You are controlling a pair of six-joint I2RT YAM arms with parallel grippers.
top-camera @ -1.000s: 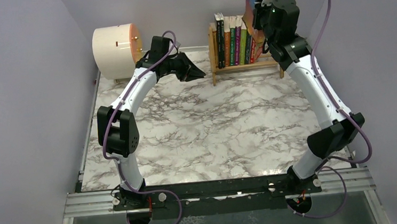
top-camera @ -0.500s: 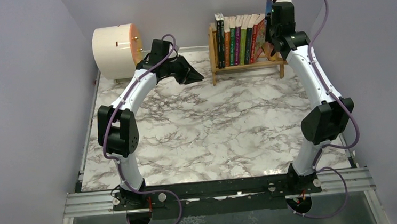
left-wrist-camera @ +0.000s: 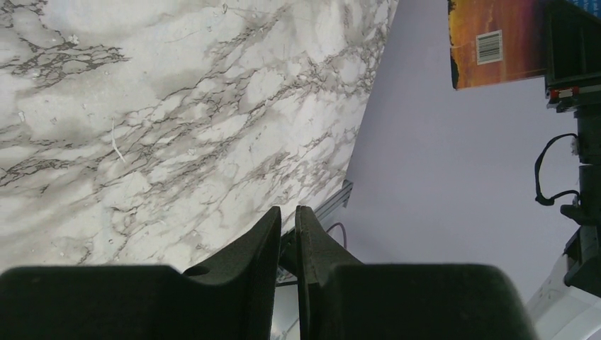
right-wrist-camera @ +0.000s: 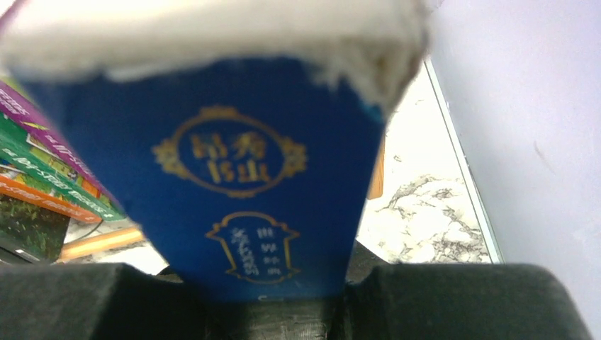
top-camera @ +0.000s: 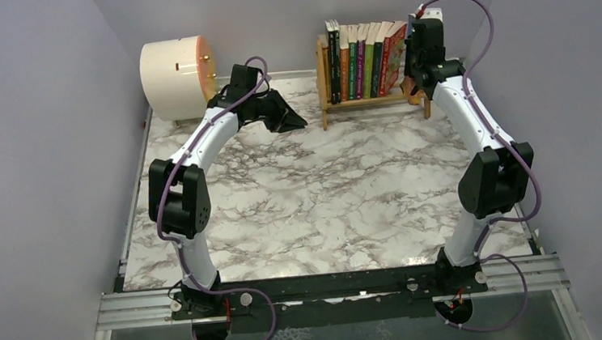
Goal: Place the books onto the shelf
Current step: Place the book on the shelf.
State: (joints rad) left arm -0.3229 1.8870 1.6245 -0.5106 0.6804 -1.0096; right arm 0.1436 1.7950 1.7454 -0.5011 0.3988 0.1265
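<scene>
Filling the shelf (top-camera: 324, 83), upright books (top-camera: 358, 64); right jaws gripping a blue book (right-wrist-camera: 248, 177), left jaws closed.

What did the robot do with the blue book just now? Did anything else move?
The right arm brought the blue book down from high above the shelf to its right end, beside the red book. Its jaws still hold it. The left arm barely moved, jaws shut and empty. The shelved books and cream drum stayed put.
</scene>
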